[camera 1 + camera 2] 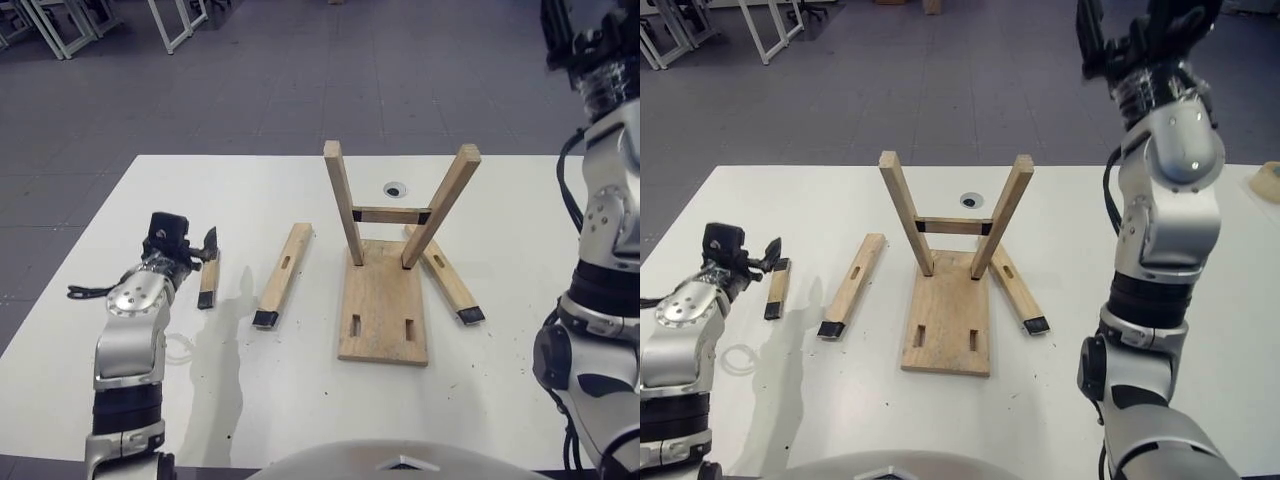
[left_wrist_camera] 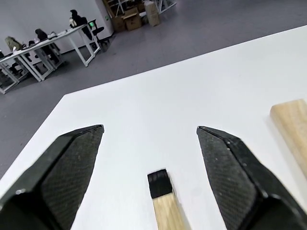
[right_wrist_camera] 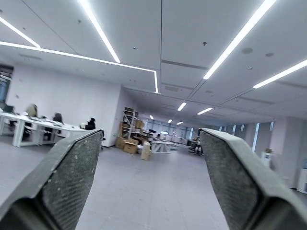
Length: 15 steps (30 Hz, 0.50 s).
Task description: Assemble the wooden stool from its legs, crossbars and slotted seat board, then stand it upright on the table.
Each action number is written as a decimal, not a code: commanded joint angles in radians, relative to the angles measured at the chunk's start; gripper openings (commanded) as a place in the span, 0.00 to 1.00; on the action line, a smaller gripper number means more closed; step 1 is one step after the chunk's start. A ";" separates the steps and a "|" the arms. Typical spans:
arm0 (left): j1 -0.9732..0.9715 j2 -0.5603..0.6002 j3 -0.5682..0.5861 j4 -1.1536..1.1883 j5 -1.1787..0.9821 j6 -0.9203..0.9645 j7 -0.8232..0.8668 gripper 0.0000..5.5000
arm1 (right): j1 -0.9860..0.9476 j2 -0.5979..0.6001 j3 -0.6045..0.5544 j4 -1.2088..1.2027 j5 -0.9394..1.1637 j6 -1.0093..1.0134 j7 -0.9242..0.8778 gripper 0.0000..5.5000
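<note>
The slotted seat board [image 1: 383, 310] lies flat on the white table [image 1: 500, 400]. Two legs [image 1: 343, 200] [image 1: 440, 205] stand in its far slots, leaning apart and joined by a crossbar [image 1: 390, 215]. Another leg [image 1: 447, 277] lies right of the board, partly behind it. A loose leg [image 1: 282, 273] lies left of the board. Further left rests a short crossbar [image 1: 209, 280] with black ends. My left gripper [image 1: 203, 247] hovers open just over that crossbar's far end [image 2: 159, 184]. High above the table's right side, my right gripper [image 3: 151, 134] is open and holds nothing.
A small white ring [image 1: 178, 347] lies on the table near my left arm. A round cable hole [image 1: 394, 187] sits behind the standing legs. Grey floor and white desks [image 1: 60, 25] lie beyond the far edge. Bare tabletop stretches in front of the board.
</note>
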 commanded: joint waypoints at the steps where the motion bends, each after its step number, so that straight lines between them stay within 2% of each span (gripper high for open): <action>1: 0.101 -0.059 -0.009 -0.072 0.002 0.078 0.042 0.66 | -0.096 0.044 0.033 0.008 0.046 0.038 0.004 0.66; 6: 0.181 -0.133 -0.029 -0.154 -0.003 0.182 0.093 0.66 | -0.142 0.049 0.061 0.048 0.039 0.016 0.017 0.66; 15: 0.220 -0.187 0.011 -0.080 -0.027 0.215 0.126 0.38 | -0.151 0.053 0.076 0.046 0.056 0.032 0.034 0.66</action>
